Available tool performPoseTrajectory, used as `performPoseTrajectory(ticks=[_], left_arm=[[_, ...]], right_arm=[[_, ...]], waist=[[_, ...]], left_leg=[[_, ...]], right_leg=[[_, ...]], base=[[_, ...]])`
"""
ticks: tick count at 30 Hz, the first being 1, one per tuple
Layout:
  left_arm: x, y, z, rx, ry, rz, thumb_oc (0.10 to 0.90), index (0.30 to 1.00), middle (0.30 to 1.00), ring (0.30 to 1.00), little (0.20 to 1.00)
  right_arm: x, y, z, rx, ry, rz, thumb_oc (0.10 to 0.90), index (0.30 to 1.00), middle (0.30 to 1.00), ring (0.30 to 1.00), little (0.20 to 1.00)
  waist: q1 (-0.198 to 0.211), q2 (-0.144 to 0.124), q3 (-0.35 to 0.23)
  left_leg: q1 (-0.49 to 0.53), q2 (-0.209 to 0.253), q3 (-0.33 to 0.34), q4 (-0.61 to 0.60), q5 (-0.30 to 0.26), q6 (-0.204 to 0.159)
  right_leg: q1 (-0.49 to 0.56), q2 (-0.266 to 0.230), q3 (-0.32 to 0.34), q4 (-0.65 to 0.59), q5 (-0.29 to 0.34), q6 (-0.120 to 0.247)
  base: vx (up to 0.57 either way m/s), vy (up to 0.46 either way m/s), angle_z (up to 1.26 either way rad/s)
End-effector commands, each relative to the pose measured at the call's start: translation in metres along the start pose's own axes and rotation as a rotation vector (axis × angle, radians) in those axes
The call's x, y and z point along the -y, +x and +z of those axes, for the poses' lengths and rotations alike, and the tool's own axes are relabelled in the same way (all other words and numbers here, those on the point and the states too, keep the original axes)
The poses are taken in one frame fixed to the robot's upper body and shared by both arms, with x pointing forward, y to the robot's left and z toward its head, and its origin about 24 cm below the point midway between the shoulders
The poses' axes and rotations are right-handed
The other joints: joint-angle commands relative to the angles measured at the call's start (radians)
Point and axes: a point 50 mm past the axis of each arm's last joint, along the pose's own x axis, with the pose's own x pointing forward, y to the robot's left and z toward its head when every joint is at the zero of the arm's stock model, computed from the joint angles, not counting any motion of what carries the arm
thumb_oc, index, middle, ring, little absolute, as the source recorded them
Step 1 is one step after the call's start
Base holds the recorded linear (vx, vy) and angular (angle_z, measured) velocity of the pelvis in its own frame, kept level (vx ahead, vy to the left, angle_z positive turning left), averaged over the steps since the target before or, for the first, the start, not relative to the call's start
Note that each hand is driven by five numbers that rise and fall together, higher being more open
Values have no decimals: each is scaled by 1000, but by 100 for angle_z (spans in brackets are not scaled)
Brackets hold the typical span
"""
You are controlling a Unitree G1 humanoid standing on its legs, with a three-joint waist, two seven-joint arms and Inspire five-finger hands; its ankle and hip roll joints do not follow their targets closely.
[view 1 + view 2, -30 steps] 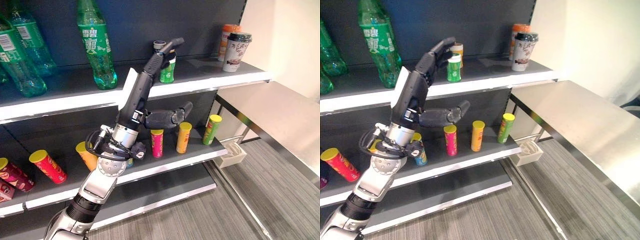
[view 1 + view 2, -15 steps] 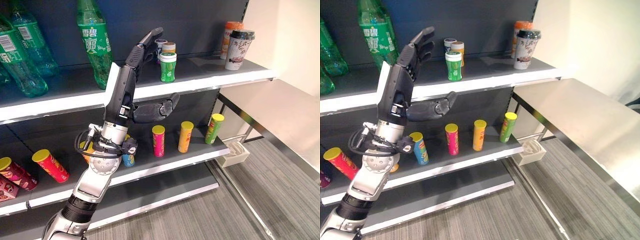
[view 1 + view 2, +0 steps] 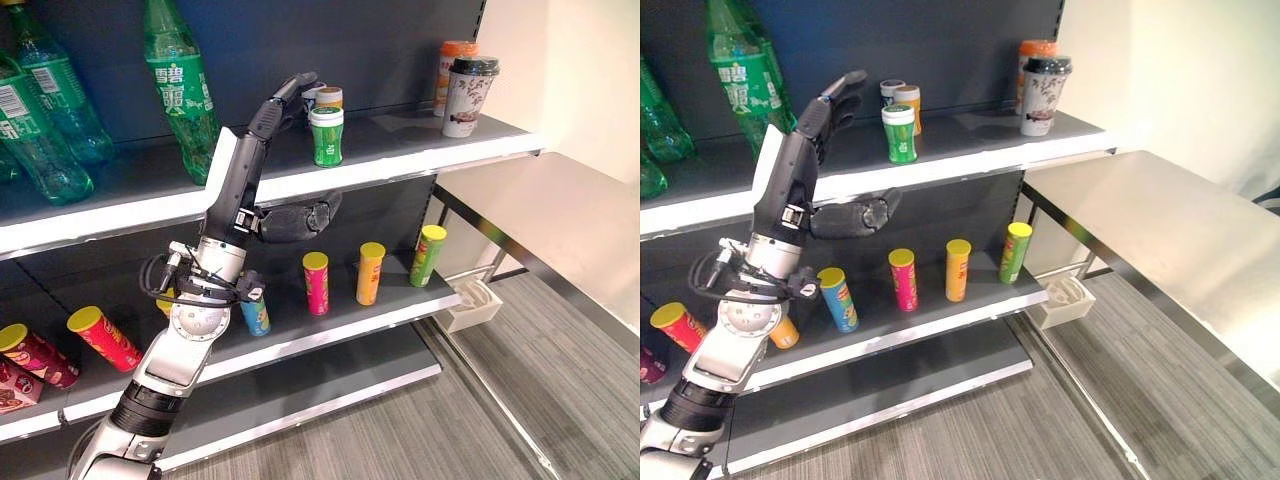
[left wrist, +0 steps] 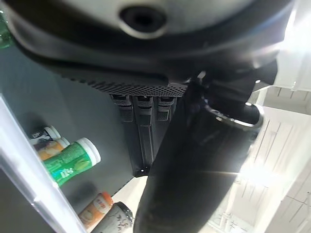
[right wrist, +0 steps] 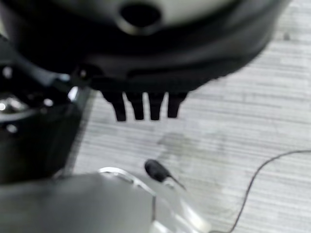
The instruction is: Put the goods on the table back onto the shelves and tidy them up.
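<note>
Just beside the open left robot hand stands the green jar.

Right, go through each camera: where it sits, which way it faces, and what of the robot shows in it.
Left eye: on the head, looking down at the shelves; left hand raised, fingers straight.
Right eye: same head, slightly offset; shares the green jar and the cups.
Left wrist: on the left arm, looking along its hand at the upper shelf; shares the green jar.
Right wrist: on the right arm, facing the floor; right hand fingers straight.
</note>
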Motion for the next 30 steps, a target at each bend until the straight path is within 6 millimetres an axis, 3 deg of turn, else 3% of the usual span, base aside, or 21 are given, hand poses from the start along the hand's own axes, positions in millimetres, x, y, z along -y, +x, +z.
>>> performPoseTrajectory(ticks=[1,16,30], left_arm=[[-38,49,36,217,63,133,800,900,900,900,900],[-42,66,7,63,-31,96,800,900,900,900,900],[-19,91,12,74,-27,43,800,900,900,900,900]], right_arm=[[-8,1,8,15,-45,31,800,900,900,900,900],[-11,0,5,1,-32,50,800,900,900,900,900],[-10,-1,2,9,6,53,800,900,900,900,900]], waist=[[-6,-69,0],[-21,-55,-9],[-50,-53,-9]], left_leg=[[34,-30,17,7,-129,-7],[37,-33,19,7,-122,-8],[36,-31,31,7,-123,-7]], right_leg=[[53,-21,11,21,-82,30],[57,-22,16,21,-81,26],[45,-25,21,23,-77,29]], base=[[0,0,0],[0,0,0],[2,-1,-2]])
